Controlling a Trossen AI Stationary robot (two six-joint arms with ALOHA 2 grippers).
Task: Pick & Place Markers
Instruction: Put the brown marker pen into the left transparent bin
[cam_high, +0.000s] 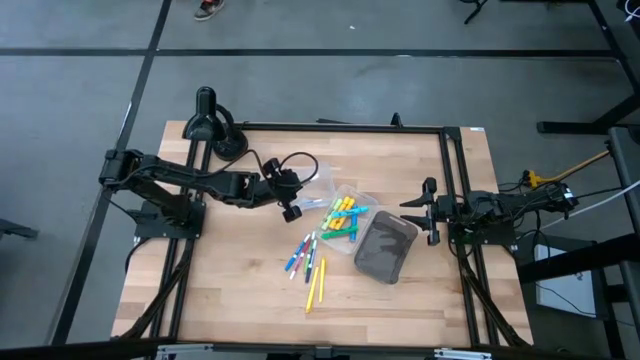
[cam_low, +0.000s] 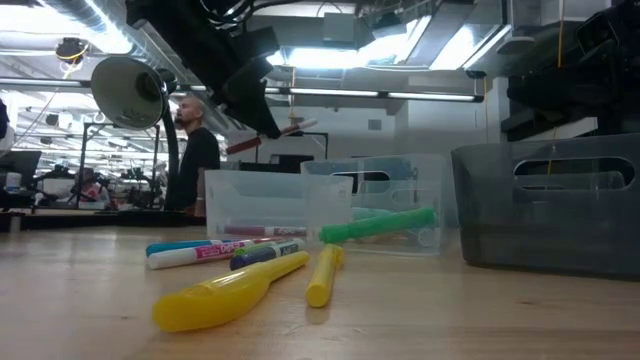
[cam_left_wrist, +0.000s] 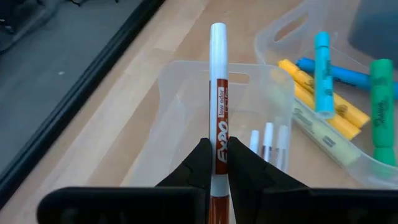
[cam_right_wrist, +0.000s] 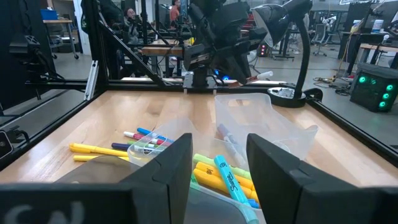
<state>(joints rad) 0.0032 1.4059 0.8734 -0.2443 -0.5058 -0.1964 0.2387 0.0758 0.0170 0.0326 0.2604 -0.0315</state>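
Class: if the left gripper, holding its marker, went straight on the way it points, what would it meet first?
Probably the clear tray: the left gripper holds a red-brown marker pointing into it, though depth is unclear.

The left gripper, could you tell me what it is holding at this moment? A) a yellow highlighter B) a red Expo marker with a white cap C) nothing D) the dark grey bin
B: in the left wrist view the left gripper is shut on the red Expo marker, above a clear plastic tray.
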